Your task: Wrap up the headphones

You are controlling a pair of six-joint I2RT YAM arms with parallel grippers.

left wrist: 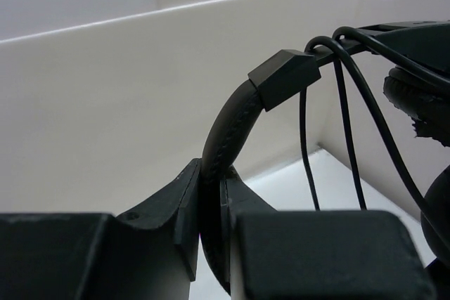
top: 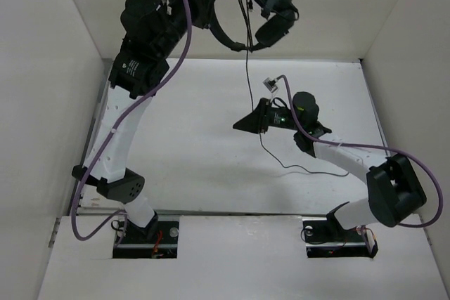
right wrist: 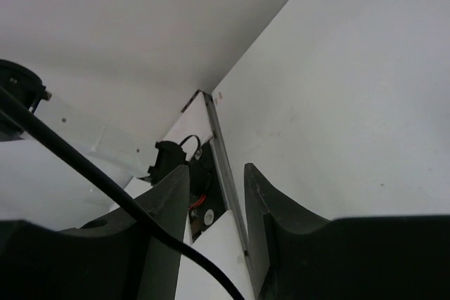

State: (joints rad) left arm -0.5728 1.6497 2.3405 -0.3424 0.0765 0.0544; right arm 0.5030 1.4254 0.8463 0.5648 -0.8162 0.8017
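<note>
Your left gripper is closed tight on the headband of the headphones and holds them up in the air above the far edge of the table. The thin cable hangs down to the middle of the tabletop. There your right gripper has its fingers apart. The cable crosses one finger into the gap and is not pinched.

- white table, flat matte top
- left wall, plain white
- back wall, plain white
- right wall, plain white
- white board along the table's near edge
</note>
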